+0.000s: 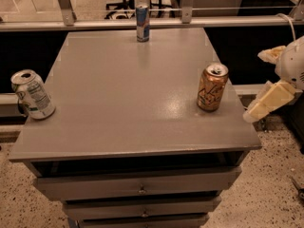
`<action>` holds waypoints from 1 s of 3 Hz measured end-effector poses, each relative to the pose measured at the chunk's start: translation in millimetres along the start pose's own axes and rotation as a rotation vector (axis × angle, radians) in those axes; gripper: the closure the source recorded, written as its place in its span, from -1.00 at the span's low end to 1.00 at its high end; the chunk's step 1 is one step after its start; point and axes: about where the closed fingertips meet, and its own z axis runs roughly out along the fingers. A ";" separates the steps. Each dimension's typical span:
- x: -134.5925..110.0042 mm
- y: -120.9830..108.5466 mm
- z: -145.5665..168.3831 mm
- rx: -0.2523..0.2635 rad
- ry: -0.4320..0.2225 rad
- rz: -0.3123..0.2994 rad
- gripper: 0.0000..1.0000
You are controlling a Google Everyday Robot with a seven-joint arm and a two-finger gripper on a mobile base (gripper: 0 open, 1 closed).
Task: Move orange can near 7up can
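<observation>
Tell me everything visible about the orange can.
The orange can is a standard soda can, copper-orange metal with pale swirling lettering and a silver top with its tab. It stands upright near the right edge of the table, touching only the tabletop. The gripper hangs off the table to its right, apart from it.

Claw is off-table beside orange can (212, 87); from that can, bare tabletop (128, 94) runs to 7up can (33, 95).

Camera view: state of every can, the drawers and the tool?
orange can: upright, right side of the table, not held.
7up can: standing at the left edge, far from the orange can.
blue-and-silver can: upright at the far edge.
drawers: look shut.
tool: off the table's right edge, apart from the orange can.
</observation>
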 end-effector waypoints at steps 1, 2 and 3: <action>-1.0 -10.3 15.9 -0.007 -0.120 0.047 -1.00; -16.2 -13.5 39.9 -0.069 -0.305 0.123 -1.00; -28.1 -15.1 55.3 -0.112 -0.416 0.157 -1.00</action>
